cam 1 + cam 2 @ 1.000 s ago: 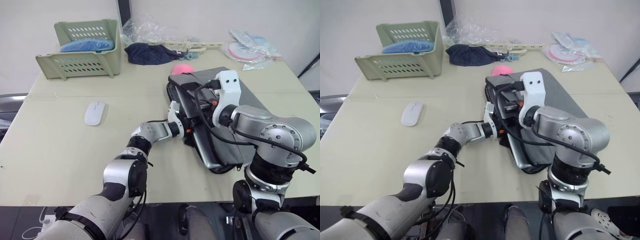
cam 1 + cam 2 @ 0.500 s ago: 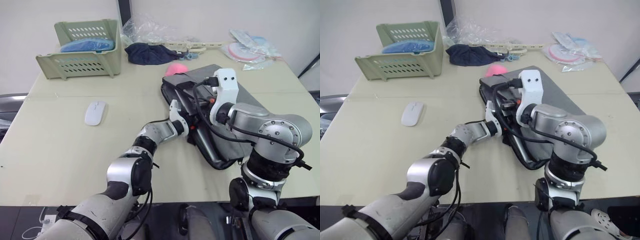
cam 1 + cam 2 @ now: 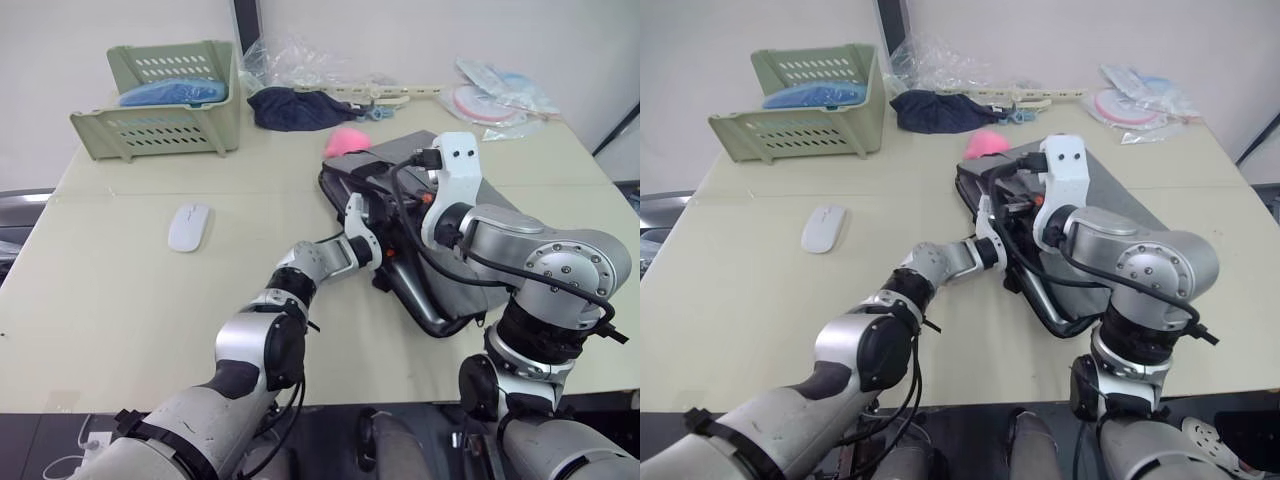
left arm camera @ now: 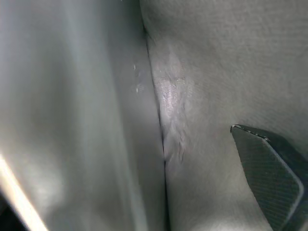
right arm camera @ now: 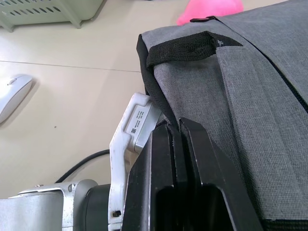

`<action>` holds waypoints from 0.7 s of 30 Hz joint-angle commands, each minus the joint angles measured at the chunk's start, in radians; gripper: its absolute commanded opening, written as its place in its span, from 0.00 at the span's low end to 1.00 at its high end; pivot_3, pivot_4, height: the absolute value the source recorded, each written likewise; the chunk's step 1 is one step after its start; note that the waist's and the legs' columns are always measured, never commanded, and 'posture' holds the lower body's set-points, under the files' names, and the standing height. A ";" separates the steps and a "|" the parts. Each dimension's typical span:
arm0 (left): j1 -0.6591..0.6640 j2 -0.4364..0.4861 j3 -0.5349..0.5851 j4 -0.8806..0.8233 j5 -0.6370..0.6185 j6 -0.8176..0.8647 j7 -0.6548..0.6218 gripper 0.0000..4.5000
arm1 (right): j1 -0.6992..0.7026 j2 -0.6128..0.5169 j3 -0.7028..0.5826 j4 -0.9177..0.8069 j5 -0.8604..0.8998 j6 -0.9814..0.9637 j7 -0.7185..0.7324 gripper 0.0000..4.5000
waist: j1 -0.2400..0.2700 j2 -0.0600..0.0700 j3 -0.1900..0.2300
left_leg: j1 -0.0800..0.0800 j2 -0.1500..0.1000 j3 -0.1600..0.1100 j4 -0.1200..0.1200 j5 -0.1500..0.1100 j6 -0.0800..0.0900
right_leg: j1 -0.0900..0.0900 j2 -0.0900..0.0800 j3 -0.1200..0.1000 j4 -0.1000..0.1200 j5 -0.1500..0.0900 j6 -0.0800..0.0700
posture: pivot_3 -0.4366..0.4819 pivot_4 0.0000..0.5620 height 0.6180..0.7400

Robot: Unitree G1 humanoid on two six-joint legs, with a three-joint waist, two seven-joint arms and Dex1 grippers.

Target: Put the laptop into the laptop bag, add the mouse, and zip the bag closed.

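Both grippers at the laptop bag; mouse apart on the table.

The mouse (image 3: 190,226) lies alone on the table (image 3: 120,300), well to the left of both grippers and in front of the green basket (image 3: 165,100). The left gripper (image 3: 378,252) reaches into the open edge of the grey laptop bag (image 3: 1120,200); its fingers are opening wide. The laptop (image 4: 62,120) shows as a pale flat surface inside, against the grey lining. The right gripper (image 5: 178,132), fingers pressed together, pinches the bag's upper flap beside the black handle (image 5: 180,48). A pink plush toy (image 3: 346,140) touches the bag's far corner.
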 commanded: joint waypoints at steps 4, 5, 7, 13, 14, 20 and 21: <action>0.060 0.047 -0.078 -0.173 0.017 0.149 -0.067 1.00 | 0.006 -0.004 0.004 -0.010 0.050 0.006 0.004 0.00 | -0.005 0.000 0.000 | 0.001 0.000 0.000 0.000 0.000 0.000 | 0.000 0.001 0.000 0.000 0.000 0.000 | 0.48 0.27 1.00; 0.078 0.061 -0.091 -0.216 0.016 0.180 -0.070 1.00 | 0.010 -0.006 0.003 -0.010 0.050 0.006 0.003 0.00 | -0.007 0.000 0.000 | 0.001 0.000 0.000 0.000 0.000 0.000 | 0.000 0.001 0.000 0.000 0.000 0.000 | 0.48 0.27 1.00; 0.114 0.083 -0.104 -0.298 0.006 0.235 -0.061 1.00 | 0.016 -0.011 0.002 -0.008 0.049 0.006 0.003 0.00 | -0.012 0.000 0.000 | 0.001 0.000 0.000 0.000 0.000 0.000 | 0.000 0.001 0.000 0.000 0.000 0.000 | 0.48 0.27 1.00; 0.236 0.133 -0.126 -0.549 -0.019 0.380 -0.015 1.00 | 0.027 -0.021 0.000 0.002 0.045 0.006 0.008 0.00 | -0.021 0.000 0.000 | 0.001 0.001 -0.001 0.000 0.000 0.000 | 0.000 0.001 0.000 0.000 0.000 0.000 | 0.48 0.27 1.00; 0.252 0.139 -0.126 -0.582 -0.023 0.397 -0.007 1.00 | 0.027 -0.023 0.000 0.004 0.044 0.006 0.010 0.00 | -0.021 0.000 0.000 | 0.000 0.001 -0.001 0.000 0.000 0.000 | 0.000 0.001 0.000 0.000 0.000 0.000 | 0.48 0.27 1.00; 0.316 0.160 -0.099 -0.724 -0.062 0.465 0.053 1.00 | 0.029 -0.028 -0.002 0.012 0.038 0.006 0.016 0.00 | -0.019 0.000 0.000 | 0.000 0.000 -0.001 0.000 0.000 0.000 | 0.000 0.001 0.000 0.000 0.000 0.000 | 0.48 0.27 1.00; 0.319 0.158 -0.098 -0.732 -0.065 0.469 0.059 1.00 | 0.029 -0.028 -0.002 0.012 0.038 0.006 0.016 0.00 | -0.018 0.000 0.000 | 0.000 0.000 -0.002 0.000 0.000 0.000 | 0.000 0.001 0.000 0.000 0.000 0.000 | 0.48 0.27 1.00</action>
